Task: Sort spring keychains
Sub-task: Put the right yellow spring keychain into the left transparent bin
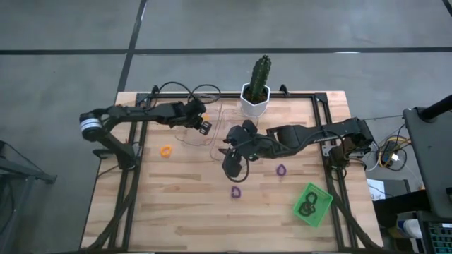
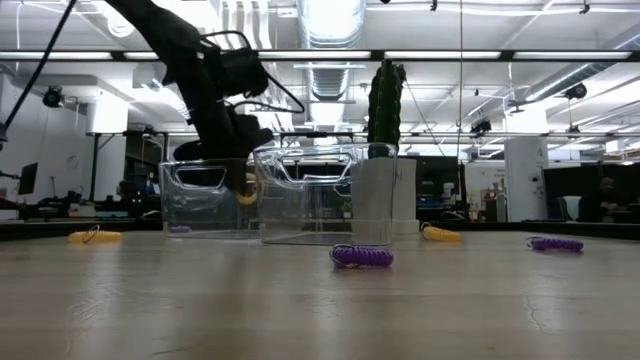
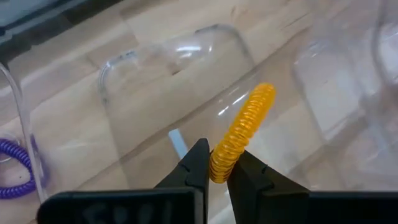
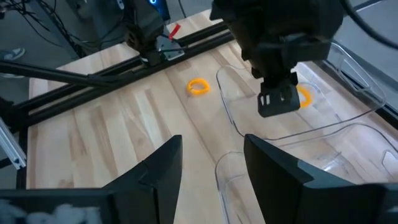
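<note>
In the left wrist view the nearest thing is the left end effector (image 3: pixel 217 171), its two dark fingers pinched narrow on one end of an orange spring keychain (image 3: pixel 244 130) that sticks up and away from them, hanging over the bottom of a clear plastic bin (image 3: pixel 168 74). Seen from above, that end effector (image 1: pixel 201 121) sits over the left one of two clear bins (image 1: pixel 189 134) that stand side by side just in front of the cactus pot (image 1: pixel 255 99). The right end effector (image 1: pixel 232 164) hovers in front of the right bin (image 1: pixel 224 116), a little farther from the cactus, its fingers (image 4: pixel 163 163) parted to a middling gap with nothing between them. A second orange keychain (image 1: pixel 166 151) lies on the wooden surface (image 1: pixel 176 204) to the left of the bins. One purple keychain (image 1: pixel 281 170) lies in front of the cactus and slightly right; another (image 1: pixel 235 192) lies farther forward, near the middle of the surface. A green tray (image 1: pixel 312 204) sits well to the front right of the cactus — dark keychains (image 1: pixel 305 207) lie in it, their number unclear. From the low view a purple coil (image 2: pixel 361 256) lies closest, with the clear bins and the cactus (image 2: pixel 384 105) behind it, and another purple coil (image 3: pixel 15 168) shows beyond the bin wall in the left wrist view.
</note>
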Controlling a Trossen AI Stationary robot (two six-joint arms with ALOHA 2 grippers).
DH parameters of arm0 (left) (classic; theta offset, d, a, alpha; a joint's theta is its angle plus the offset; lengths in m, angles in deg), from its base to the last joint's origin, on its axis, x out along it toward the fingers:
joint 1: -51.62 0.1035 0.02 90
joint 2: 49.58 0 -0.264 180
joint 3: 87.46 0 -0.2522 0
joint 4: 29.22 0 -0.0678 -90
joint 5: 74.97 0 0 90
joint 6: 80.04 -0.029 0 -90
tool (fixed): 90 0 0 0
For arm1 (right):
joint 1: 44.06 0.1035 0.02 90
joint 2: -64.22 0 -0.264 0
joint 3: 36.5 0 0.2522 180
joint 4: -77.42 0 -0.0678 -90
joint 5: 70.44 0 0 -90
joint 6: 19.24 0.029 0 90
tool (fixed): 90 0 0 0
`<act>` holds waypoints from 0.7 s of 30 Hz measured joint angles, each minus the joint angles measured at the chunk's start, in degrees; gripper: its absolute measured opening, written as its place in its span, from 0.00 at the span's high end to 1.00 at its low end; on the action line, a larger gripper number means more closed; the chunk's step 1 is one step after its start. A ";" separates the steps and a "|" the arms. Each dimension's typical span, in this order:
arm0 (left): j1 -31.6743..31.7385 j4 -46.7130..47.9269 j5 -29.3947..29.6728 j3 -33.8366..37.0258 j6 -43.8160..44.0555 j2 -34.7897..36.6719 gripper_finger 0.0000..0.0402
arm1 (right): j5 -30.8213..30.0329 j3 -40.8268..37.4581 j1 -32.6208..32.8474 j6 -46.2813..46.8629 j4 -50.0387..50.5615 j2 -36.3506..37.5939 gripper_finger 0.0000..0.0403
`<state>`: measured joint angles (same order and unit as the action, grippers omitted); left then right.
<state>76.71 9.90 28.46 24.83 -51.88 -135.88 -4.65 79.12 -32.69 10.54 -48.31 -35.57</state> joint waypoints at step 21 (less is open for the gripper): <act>0.32 1.72 0.11 -0.25 0.10 -1.72 0.90 | 0.07 -0.04 0.00 -0.24 -0.02 0.00 0.58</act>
<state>77.03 11.61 28.57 24.58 -51.79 -137.60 -4.58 79.08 -32.69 10.30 -48.33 -35.57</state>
